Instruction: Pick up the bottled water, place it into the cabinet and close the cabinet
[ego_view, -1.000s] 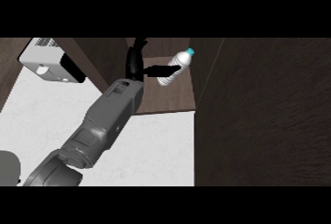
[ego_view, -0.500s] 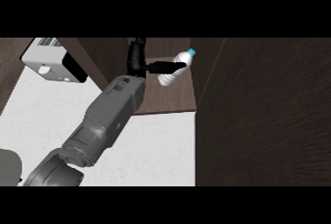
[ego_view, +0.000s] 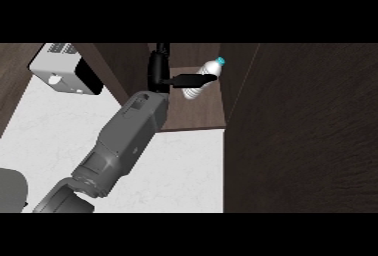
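Observation:
The bottled water (ego_view: 205, 71), clear with a blue cap, stands a little tilted on the dark wood floor of the open cabinet (ego_view: 193, 116), close to its right wall. My left hand (ego_view: 158, 67) reaches into the cabinet just left of the bottle. Its fingers point straight toward the back and its thumb (ego_view: 189, 79) lies across the front of the bottle. The fingers are not wrapped round the bottle. My right hand is out of the picture.
A white and black appliance (ego_view: 63, 70) sits at the back left on the pale counter (ego_view: 44, 140). The wide dark cabinet door or side panel (ego_view: 303, 130) fills the right side. A grey part (ego_view: 10, 190) shows at the lower left edge.
The bottle is still leaning, in about the same place on the cabinet floor. My left hand's fingers still point toward the back and the thumb still lies across the bottle.

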